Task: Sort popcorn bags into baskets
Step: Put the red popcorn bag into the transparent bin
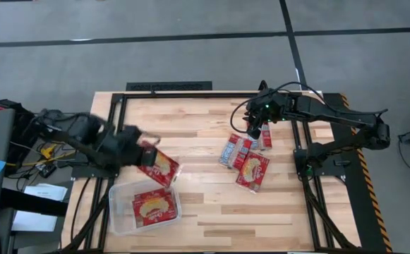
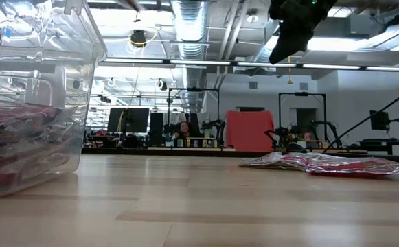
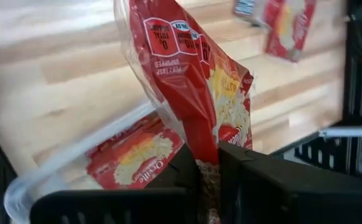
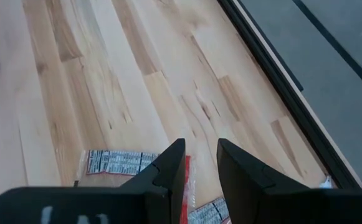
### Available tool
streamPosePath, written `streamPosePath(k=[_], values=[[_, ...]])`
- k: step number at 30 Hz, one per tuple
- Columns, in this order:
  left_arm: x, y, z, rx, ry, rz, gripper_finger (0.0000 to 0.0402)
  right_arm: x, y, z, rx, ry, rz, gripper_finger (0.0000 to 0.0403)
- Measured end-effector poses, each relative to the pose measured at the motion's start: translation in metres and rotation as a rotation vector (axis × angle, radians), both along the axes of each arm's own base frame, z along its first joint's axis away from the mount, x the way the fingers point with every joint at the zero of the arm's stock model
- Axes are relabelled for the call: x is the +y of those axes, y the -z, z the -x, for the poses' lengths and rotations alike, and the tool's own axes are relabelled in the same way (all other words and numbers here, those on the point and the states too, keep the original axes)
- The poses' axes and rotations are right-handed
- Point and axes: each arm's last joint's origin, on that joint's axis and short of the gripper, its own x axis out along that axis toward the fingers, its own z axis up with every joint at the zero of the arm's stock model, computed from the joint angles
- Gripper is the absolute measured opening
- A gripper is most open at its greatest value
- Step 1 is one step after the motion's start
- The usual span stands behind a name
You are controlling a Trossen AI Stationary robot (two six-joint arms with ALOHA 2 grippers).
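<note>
Red and cream, a bag (image 1: 159, 166) hangs clamped in the left gripper (image 3: 209, 180) just above the tub's (image 1: 118, 212) far rim. One bag (image 1: 152, 206) lies flat in the tub, possibly more beneath. Bare wood lies between the tub and a loose pile (image 1: 247, 159) well to its right. The right gripper (image 1: 255, 131), fingers a narrow gap apart and empty, hovers over that pile's far edge.

Robotics lab: exposed ceiling ducts (image 2: 198, 27), monitors (image 2: 127, 120), other rigs.
</note>
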Motion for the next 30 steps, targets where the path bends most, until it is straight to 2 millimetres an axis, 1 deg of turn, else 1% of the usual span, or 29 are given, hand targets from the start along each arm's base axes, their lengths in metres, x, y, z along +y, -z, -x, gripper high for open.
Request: streamPosePath(k=[7,11,15,19,23,26,30], values=[[-0.043,0.020,0.014,0.025,-0.147,0.043,0.0013,0.000,0.000,0.000,0.016,-0.036,0.034,0.0118],[-0.064,0.033,0.015,0.068,-0.164,0.065,0.0006,-0.001,0.000,0.000,0.020,-0.043,0.043,0.0118],[-0.081,0.042,0.012,0.098,-0.178,0.074,0.0008,-0.001,0.000,0.000,0.022,-0.049,0.049,0.0118],[-0.091,0.051,0.006,0.129,-0.170,0.060,0.0014,-0.001,0.000,0.000,0.023,-0.050,0.050,0.0118],[-0.101,0.060,0.000,0.157,-0.162,0.033,0.0010,-0.001,0.000,0.000,0.023,-0.050,0.050,0.0118],[-0.105,0.066,-0.004,0.179,-0.164,0.010,0.0010,-0.001,0.000,0.000,0.023,-0.051,0.050,0.0118],[-0.109,0.072,-0.009,0.194,-0.167,-0.013,0.0020,-0.001,0.000,0.000,0.021,-0.048,0.046,0.0118]])
